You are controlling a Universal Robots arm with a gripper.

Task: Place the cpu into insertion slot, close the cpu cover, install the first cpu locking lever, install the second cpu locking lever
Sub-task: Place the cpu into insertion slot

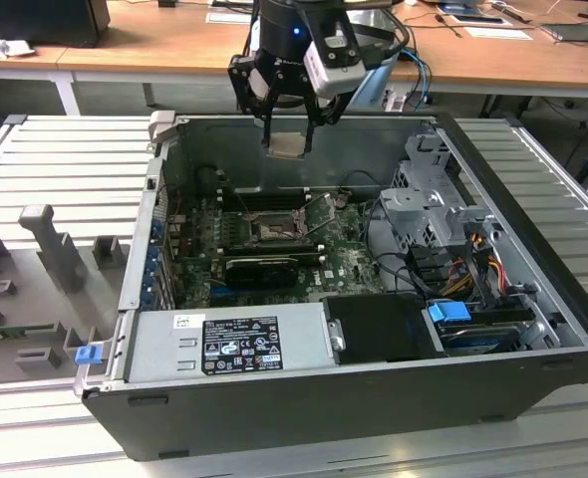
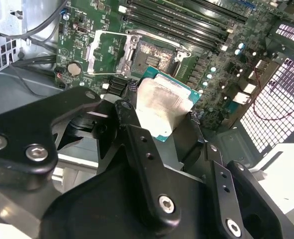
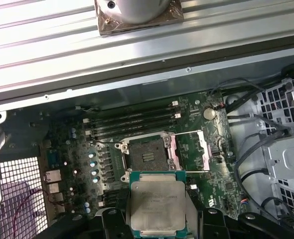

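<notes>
End effector [image 1: 288, 137] gripping cpu [image 3: 158, 204], flat silvery square, green-edged, above insertion slot [image 3: 148, 155]

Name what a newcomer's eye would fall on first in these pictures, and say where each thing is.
The gripper hangs over the open computer case, holding the cpu, a silvery square chip, between its fingers. Below it on the green board, the insertion slot lies bare, with the cpu cover swung open beside it.

arm [image 1: 292, 28]: hangs down from above | wrist: vertical | jaws: clamped (on the cpu [image 1: 288, 145])
</notes>
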